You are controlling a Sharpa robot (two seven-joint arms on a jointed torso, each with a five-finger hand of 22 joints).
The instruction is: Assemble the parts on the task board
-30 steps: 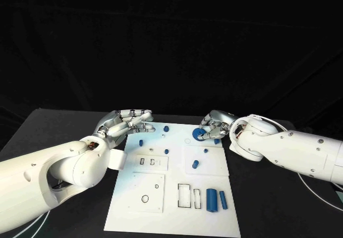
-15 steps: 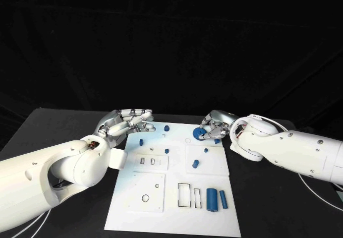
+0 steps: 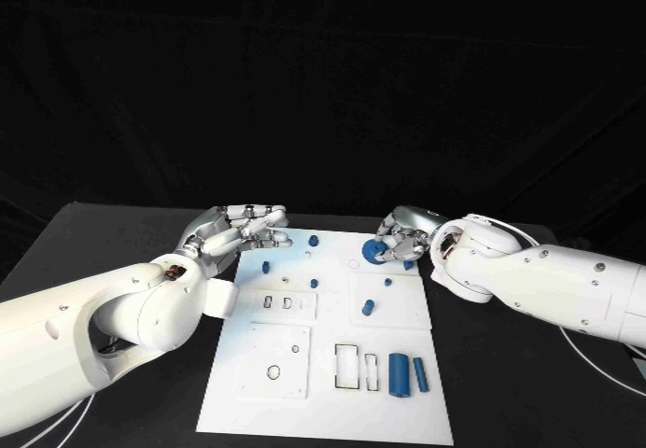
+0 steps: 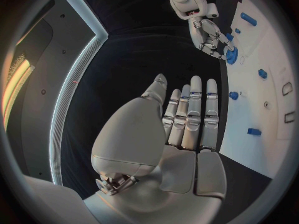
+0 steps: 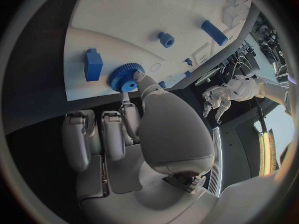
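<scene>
Blue gear (image 3: pixel 373 248) at right hand's (image 3: pixel 405 240) fingertips.

Head camera looks down; wrist cameras (fisheye) close — all share task board (image 3: pixel 337 336).
</scene>
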